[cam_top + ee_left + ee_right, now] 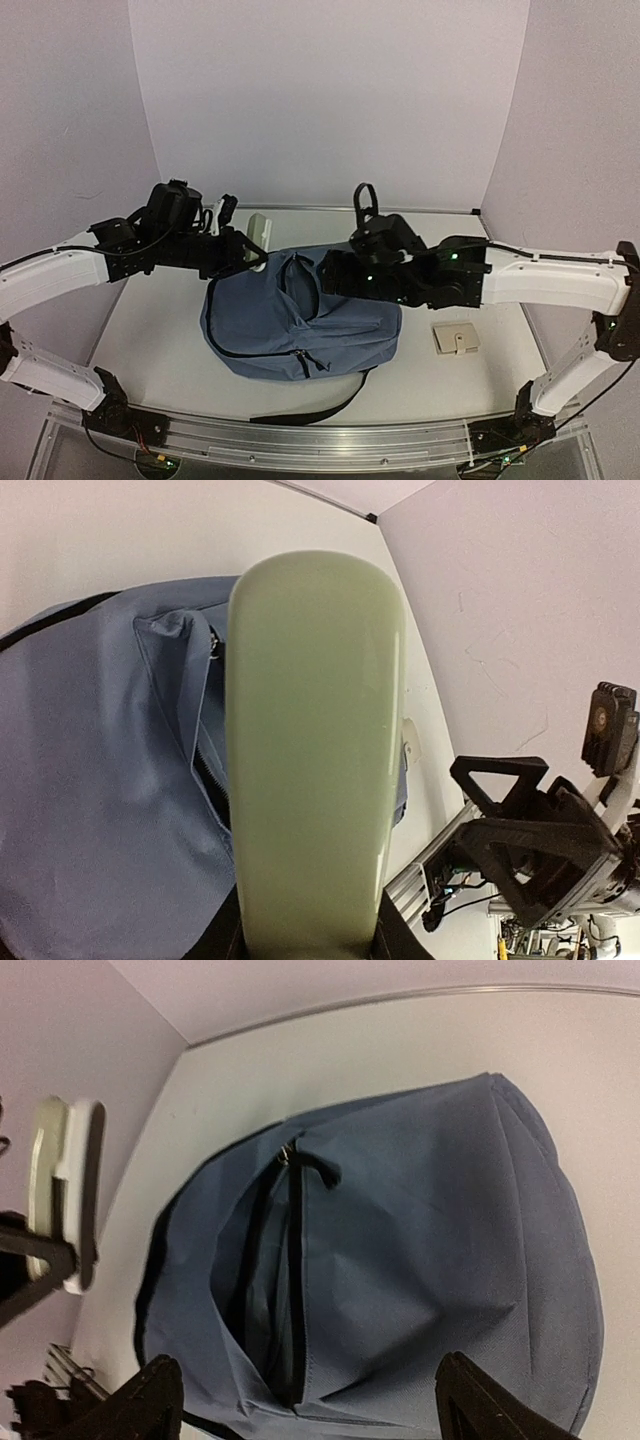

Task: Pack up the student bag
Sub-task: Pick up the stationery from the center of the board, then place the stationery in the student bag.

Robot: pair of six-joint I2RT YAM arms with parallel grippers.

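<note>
Pale-green case pinched in left claw — right claw spread wide above the student bag

The student bag is a plain dusty blue, with a black zipper and a black strap showing at its six o'clock. The case at the bag's eleven o'clock is a plain, glossy pale green. At the bag's three o'clock a wallet is beige. The table is off-white and the walls are pale lilac. The left arm and right arm have white shells with black joints. The left gripper and right gripper are black. The rail at the table's six o'clock is silver-grey.
</note>
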